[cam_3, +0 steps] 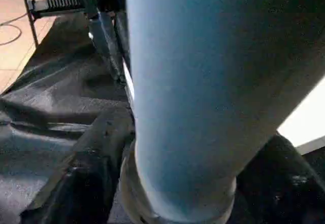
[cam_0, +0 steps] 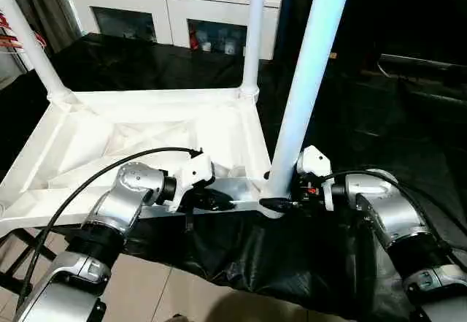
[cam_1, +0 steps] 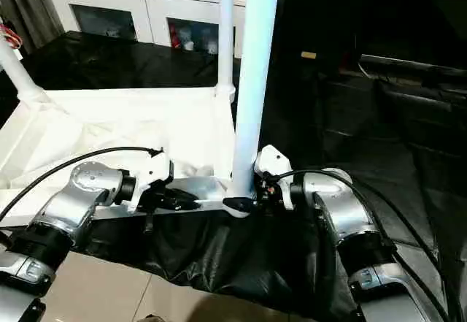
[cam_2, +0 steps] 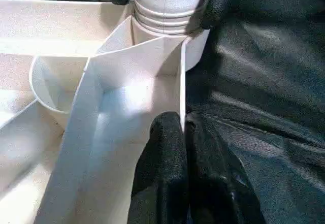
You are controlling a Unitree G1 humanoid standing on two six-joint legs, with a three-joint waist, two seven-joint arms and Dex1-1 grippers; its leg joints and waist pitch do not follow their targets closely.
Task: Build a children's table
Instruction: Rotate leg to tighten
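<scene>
Fingers of right hand (cam_0: 281, 204) around leg (cam_0: 310, 81).

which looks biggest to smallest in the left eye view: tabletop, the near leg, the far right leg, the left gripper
1. tabletop
2. near leg, enlarged by nearness to the camera
3. far right leg; probably the same real size as the near leg
4. left gripper

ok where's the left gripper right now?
In the left eye view the left gripper is shut on the tabletop's near edge wall, just left of the near-right leg, whose base the right gripper straddles.
</scene>
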